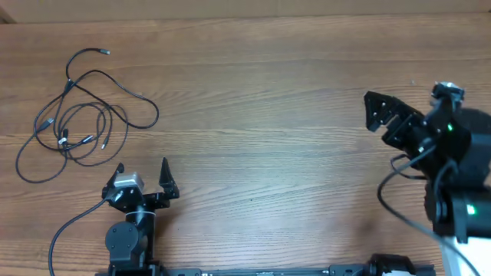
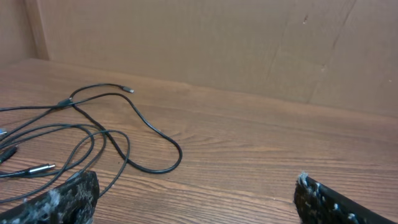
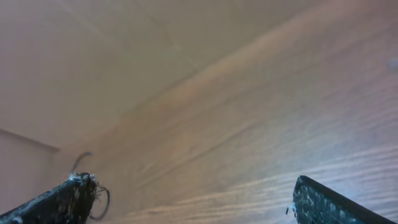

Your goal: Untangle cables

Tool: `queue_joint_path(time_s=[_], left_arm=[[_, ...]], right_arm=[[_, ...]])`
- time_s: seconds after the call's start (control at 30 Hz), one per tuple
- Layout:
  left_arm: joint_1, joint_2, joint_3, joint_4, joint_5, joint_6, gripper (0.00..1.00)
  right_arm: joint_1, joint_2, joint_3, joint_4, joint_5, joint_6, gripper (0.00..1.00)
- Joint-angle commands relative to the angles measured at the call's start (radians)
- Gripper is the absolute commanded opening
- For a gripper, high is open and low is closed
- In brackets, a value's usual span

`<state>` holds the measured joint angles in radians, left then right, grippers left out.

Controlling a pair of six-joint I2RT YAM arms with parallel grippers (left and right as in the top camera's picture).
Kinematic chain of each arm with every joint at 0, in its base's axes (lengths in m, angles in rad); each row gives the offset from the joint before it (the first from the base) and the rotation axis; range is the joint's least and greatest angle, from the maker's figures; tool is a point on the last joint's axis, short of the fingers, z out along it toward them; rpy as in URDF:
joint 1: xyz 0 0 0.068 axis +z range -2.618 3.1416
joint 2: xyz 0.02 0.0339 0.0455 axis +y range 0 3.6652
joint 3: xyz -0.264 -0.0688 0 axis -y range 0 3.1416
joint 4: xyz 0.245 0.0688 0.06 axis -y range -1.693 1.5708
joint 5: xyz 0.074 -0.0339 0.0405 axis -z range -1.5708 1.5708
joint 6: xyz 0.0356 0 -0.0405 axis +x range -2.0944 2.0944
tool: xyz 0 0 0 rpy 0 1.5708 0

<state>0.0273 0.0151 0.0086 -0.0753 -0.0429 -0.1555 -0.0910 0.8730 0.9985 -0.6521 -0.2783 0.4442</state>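
The cables are thin black cords with small silver plug tips, lying in loose tangled loops on the wooden table at the far left. They also show in the left wrist view and, small and blurred, in the right wrist view. My left gripper is open and empty, well above the table just below and right of the tangle. My right gripper is open and empty at the right side, far from the cables.
The wooden table spreads between the arms. Thick black wires run from the left arm base and others from the right arm. A brown wall stands behind the table.
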Motion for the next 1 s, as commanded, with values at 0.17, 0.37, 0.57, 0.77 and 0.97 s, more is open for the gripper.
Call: queue_joint_path(time_s=[0.17, 0.37, 0.57, 0.77, 0.97], left_arm=[[0.006, -0.011, -0.004, 0.003, -0.009, 0.014, 1.00], [0.006, -0.011, -0.004, 0.003, -0.009, 0.014, 1.00], [0.006, -0.011, -0.004, 0.003, -0.009, 0.014, 1.00], [0.006, -0.011, -0.004, 0.003, -0.009, 0.014, 1.00], [0.006, -0.011, -0.004, 0.003, -0.009, 0.014, 1.00]], right_arm=[[0.138, -0.311, -0.082, -0.024, 0.233, -0.024, 1.00], [0.221, -0.486, -0.203, 0.074, 0.231, -0.228, 1.00], [0.221, -0.662, -0.357, 0.311, 0.127, -0.404, 1.00], [0.221, -0.782, -0.525, 0.609, 0.085, -0.480, 1.00], [0.221, -0.866, -0.689, 0.851, 0.086, -0.484, 1.00]])
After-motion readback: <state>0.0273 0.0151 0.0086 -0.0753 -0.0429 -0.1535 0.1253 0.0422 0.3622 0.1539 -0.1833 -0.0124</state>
